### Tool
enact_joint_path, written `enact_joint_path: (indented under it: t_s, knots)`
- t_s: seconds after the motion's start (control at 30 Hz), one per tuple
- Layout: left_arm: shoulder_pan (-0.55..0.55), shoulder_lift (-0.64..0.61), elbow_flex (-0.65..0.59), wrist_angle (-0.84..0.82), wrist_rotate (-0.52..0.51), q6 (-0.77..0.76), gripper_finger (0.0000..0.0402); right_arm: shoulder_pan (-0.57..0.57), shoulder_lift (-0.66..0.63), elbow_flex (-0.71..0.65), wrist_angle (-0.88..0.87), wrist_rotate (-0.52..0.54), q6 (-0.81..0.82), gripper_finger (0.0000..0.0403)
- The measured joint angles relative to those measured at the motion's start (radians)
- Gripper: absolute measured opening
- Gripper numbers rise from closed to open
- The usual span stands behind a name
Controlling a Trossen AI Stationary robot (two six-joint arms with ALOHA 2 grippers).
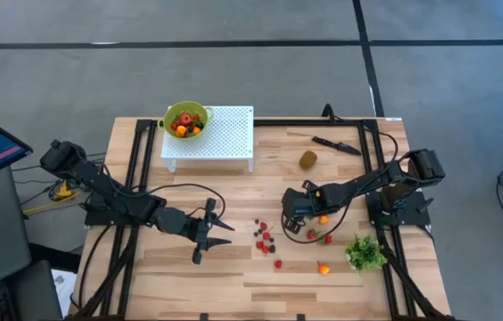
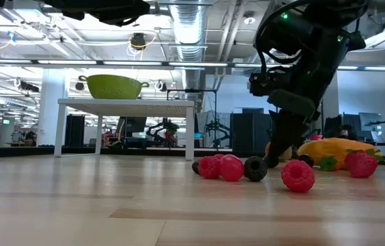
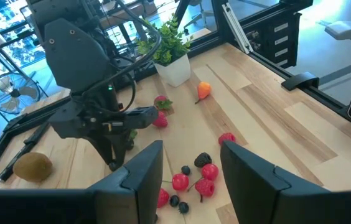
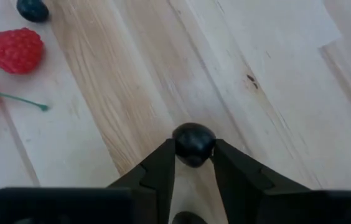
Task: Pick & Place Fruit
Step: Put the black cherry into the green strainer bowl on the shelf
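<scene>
Both arms are showing matte black housings with rounded joint blocks, and black cables are looping loosely beside their links. Each end effector is carrying two flat, dark, blunt-tipped fingers (image 4: pixel 163 165). A small green light is glowing on the right arm's wrist.

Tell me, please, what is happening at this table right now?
The right gripper is down at the wooden table, its fingers closed around a small dark berry beside the scattered red berries. The left gripper hovers open near them, holding nothing. A green bowl on the white stand already holds some fruit.
</scene>
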Motion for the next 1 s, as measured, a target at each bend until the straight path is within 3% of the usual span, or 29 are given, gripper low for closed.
enact_joint_path:
  t_s: [0.27,0.6,1.0]
  knots:
    - [0.000,0.000,0.000,0.000,0.000,0.000,0.0154,0.000,0.003,0.000,0.004,0.002,0.004,0.0122]
    - [0.000,0.000,0.000,0.000,0.000,0.000,0.0154,0.001,0.117,0.009,0.054,0.013,0.001,0.0128]
    - [0.000,0.000,0.000,0.000,0.000,0.000,0.0154,0.010,0.038,-0.003,0.062,-0.030,-0.049,0.0103]
